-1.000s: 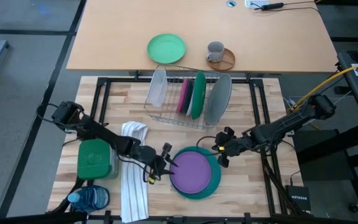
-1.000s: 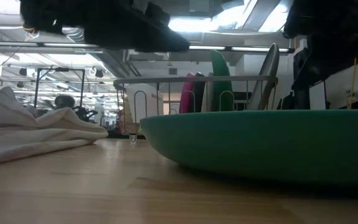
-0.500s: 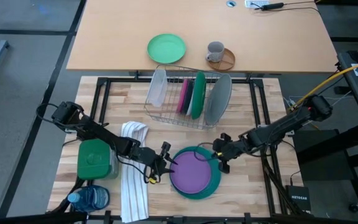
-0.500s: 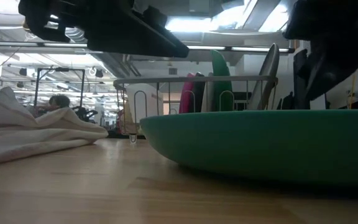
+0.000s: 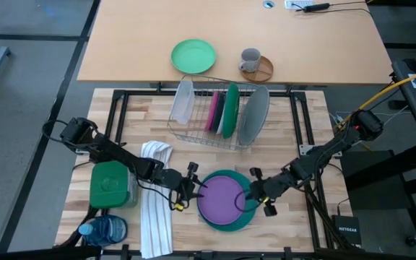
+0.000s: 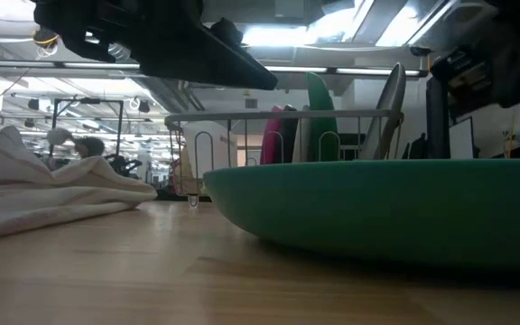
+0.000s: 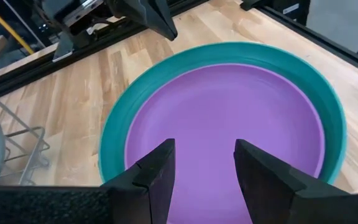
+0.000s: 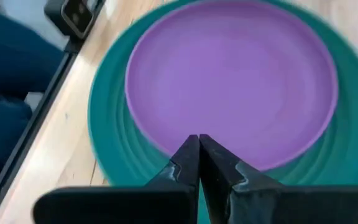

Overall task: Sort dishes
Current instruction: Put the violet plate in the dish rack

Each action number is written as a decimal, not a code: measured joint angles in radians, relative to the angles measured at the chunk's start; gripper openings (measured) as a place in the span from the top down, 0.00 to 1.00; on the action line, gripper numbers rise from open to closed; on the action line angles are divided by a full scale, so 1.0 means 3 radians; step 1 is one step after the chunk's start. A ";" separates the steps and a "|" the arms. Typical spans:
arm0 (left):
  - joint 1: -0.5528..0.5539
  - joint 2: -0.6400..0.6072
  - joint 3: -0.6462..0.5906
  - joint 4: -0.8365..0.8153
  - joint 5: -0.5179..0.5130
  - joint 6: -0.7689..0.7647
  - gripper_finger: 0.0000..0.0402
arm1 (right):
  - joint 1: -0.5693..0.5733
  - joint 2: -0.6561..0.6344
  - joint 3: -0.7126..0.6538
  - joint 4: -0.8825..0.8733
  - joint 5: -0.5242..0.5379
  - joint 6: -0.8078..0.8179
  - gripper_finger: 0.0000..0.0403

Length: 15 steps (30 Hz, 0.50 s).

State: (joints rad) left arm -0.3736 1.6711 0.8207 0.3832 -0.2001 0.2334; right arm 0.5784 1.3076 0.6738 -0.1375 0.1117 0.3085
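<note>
Both of my grippers sit at the stack of two plates near the front edge of the table; my left gripper (image 5: 191,189) hovers at the stack's nine o'clock side with its fingers parted and nothing between them, and my right gripper (image 5: 255,195) is at the three o'clock side, fingers pressed together and empty, tips over the teal rim as the right wrist view shows it.

The purple plate (image 5: 222,200) lies flat inside the larger teal plate (image 5: 250,209); the other dishes stand on edge in the wire rack (image 5: 215,137) at twelve o'clock from the stack; a pink plate (image 5: 212,110), a green plate (image 5: 230,108) and a grey plate (image 5: 254,114) show there, and one pale piece at the rack's left end I cannot name with confidence.

I judge the step in hand to be lifting the purple plate off the teal one; the next move calls for my shut right fingertips to slip under or nudge the purple rim so that it tips up toward my open left fingers, which must then close on its edge.

Against a second ago, my right gripper has come down from the stack's one o'clock side to its three o'clock rim; my left gripper stays where it was, as do both plates.
</note>
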 joint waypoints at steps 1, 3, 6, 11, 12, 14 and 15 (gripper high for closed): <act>0.0007 0.0000 0.0000 0.0000 -0.0016 -0.0002 0.61 | -0.0008 0.0001 -0.0001 0.0034 0.0028 0.0005 0.96; 0.0009 0.0000 0.0000 -0.0003 -0.0022 -0.0032 0.61 | -0.0010 0.0001 -0.0001 0.0163 0.0040 0.0058 0.96; 0.0011 0.0000 0.0000 -0.0011 -0.0067 -0.0075 0.61 | -0.0010 0.0001 0.0000 0.0325 0.0092 0.0094 0.96; 0.0019 -0.0001 0.0000 -0.0027 -0.0114 -0.0095 0.61 | -0.0010 0.0001 0.0000 0.0272 0.0104 0.0167 0.86; 0.0024 -0.0001 0.0000 -0.0028 -0.0118 -0.0095 0.61 | -0.0009 0.0001 0.0000 0.0269 0.0135 0.0168 0.82; 0.0043 -0.0001 0.0000 -0.0027 -0.0127 -0.0116 0.61 | -0.0009 0.0001 0.0000 0.0271 0.0175 0.0153 0.74; 0.0052 -0.0001 0.0000 -0.0028 -0.0132 -0.0128 0.61 | -0.0009 0.0001 0.0000 0.0270 0.0174 0.0099 0.70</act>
State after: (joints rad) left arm -0.3579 1.6707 0.8207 0.3748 -0.2396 0.1949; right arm 0.5756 1.3079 0.6739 -0.0565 0.1640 0.3382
